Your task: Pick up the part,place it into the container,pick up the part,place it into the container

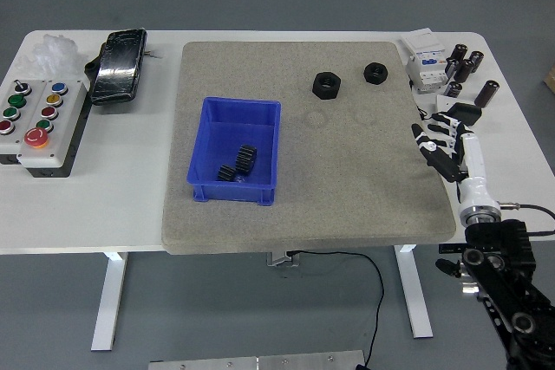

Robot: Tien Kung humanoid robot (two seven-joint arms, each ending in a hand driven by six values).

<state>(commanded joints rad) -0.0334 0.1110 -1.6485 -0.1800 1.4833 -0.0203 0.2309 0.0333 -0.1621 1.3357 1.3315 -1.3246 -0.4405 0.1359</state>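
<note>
A blue container (236,150) stands on the grey mat (347,179) left of centre, with two black gear parts (238,165) lying inside near its front wall. Two black nut-like parts remain on the mat at the back: a larger one (327,85) and a smaller one (375,71). My right hand (444,145) is at the mat's right edge, over the white table, fingers spread and holding nothing. It is far from the container and the nuts. The left arm does not show.
A button box (35,119) and a black device (120,65) sit at the table's left. White crumpled material (54,51) lies at the back left. At the back right are a white breaker block (425,62), several black cylinders (466,68) and a black pad (463,115).
</note>
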